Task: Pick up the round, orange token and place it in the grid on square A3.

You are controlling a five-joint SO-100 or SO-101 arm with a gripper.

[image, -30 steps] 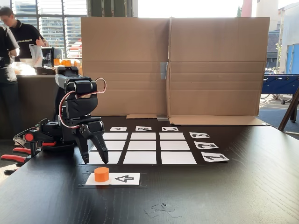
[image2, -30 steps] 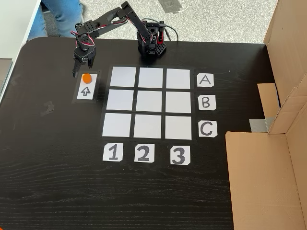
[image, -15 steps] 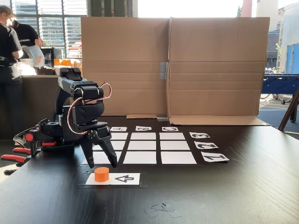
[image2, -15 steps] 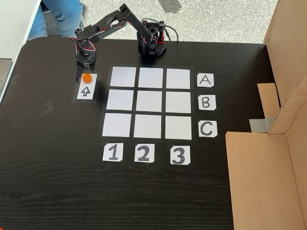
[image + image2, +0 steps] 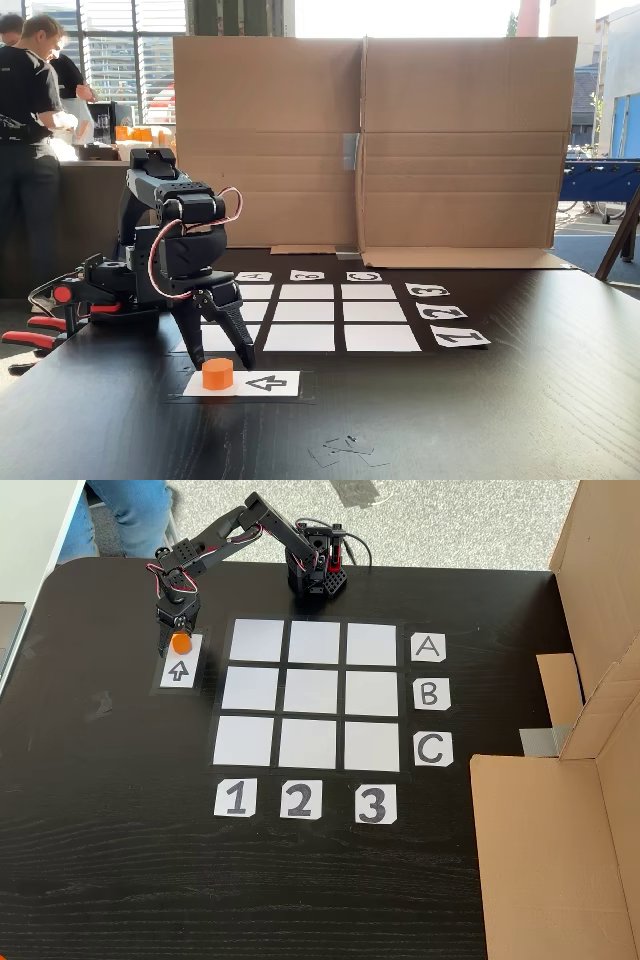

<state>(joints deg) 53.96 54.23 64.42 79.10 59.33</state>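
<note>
Step in hand, as I read it: the grasp. My gripper [image 5: 217, 358] hangs just above and behind the token [image 5: 217, 373], fingers spread apart and pointing down, nothing between them yet. The token sits on the arrow card [image 5: 268, 382], at the end the arrowhead points to, outside the grid [image 5: 313, 696].

To do this well I want the fingers straddling the token evenly before I lower, one each side, then down until the tips are near the card, then squeeze. The token is short, so a high pinch could slip off its top edge. In the top-down fixed view the gripper [image 5: 174, 643] overlaps the token [image 5: 180, 640]; alignment looks close.

Count, biggest first: one cardboard screen [image 5: 372, 145]; one grid of nine white squares; six label cards beside the grid, three letters, three numbers; one arrow card; one token. Target square A3 [image 5: 372, 643] is the grid corner nearest the A card [image 5: 428, 648].
</note>
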